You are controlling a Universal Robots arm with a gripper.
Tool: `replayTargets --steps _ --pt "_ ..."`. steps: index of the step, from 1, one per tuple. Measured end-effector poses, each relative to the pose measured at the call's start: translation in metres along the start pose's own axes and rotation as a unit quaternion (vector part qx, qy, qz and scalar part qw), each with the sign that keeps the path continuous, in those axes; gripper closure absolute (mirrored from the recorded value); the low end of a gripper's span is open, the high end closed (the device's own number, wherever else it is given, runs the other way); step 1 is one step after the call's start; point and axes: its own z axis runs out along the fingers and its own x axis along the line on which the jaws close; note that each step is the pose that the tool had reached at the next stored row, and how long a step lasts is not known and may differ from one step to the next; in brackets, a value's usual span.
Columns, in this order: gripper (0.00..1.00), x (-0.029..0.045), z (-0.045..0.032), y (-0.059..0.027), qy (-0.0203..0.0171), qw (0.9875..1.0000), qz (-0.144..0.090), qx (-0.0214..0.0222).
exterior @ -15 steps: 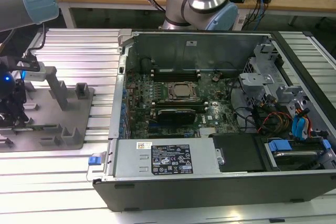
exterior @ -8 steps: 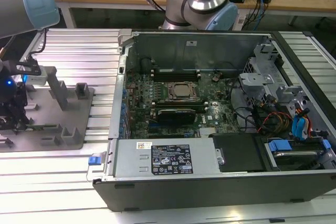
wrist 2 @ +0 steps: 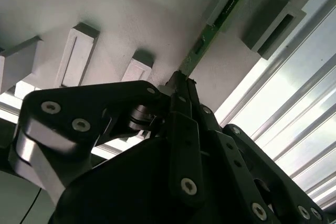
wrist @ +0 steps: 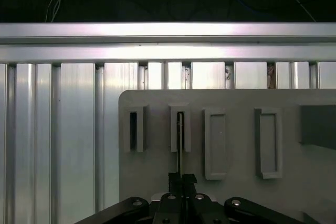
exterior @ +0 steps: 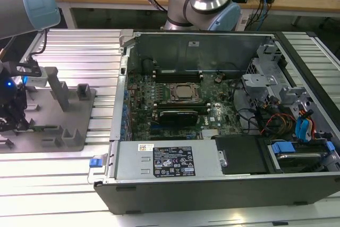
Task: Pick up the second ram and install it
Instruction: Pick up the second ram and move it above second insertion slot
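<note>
claw [wrist 2: 181, 85] pinched on ram stick [wrist 2: 202, 43] at the tray [wrist 2: 131, 9]

in both wrist views: pressed together on the near end of the thin green stick, clamping its flat faces. in the first wrist view: ram stick [wrist: 180, 156] edge-on, running from the claw [wrist: 182, 179] into one of the raised slot blocks on the grey tray [wrist: 236, 192]. far end seated in that slot, not lifted clear. more slot blocks alongside. in the exterior view: claw [exterior: 16, 120] low over the tray [exterior: 79, 110] at the exterior view's left, near the upright post [exterior: 58, 89], all on the ribbed aluminium tabletop [exterior: 79, 46]. open computer case [exterior: 212, 184] well apart toward the exterior view's right, motherboard [exterior: 175, 99] exposed.
</note>
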Motion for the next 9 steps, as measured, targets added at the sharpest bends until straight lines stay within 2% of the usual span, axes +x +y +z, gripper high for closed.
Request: replayTargets --steps 9 --pt "0.91 0.0 0.0 0.0002 0.0001 1.0 -0.003 0.0"
